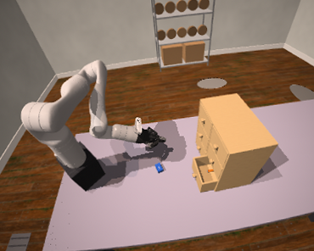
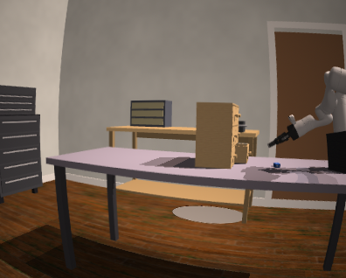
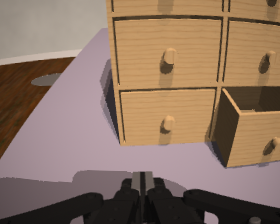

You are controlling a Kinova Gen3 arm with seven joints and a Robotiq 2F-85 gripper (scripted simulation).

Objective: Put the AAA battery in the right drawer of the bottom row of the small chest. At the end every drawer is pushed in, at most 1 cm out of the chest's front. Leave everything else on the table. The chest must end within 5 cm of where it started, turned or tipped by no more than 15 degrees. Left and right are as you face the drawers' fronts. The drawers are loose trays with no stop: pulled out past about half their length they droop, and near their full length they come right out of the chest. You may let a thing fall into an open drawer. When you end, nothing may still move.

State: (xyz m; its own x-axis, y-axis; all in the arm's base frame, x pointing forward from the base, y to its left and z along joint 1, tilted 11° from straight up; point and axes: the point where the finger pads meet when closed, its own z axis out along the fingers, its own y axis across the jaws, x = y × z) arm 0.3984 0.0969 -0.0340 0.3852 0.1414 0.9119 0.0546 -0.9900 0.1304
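Observation:
The small wooden chest (image 1: 232,138) stands on the right half of the table, its drawer fronts facing my arm. Its bottom right drawer (image 1: 206,174) is pulled out; it also shows in the wrist view (image 3: 250,128). A small orange thing (image 1: 210,170) lies inside that drawer. All other drawers are pushed in. A small blue thing (image 1: 160,168) lies on the table between my arm and the chest, also seen in the side view (image 2: 276,164). I cannot tell which of the two is the battery. My gripper (image 1: 159,140) is shut and empty, hovering above the table and pointing at the chest (image 3: 188,60).
My arm's black base (image 1: 86,170) sits at the table's left. A metal shelf (image 1: 183,27) with boxes stands on the floor behind. In the side view a second table with a grey drawer unit (image 2: 150,113) stands behind the chest, and a dark tool cabinet (image 2: 17,140) at the left.

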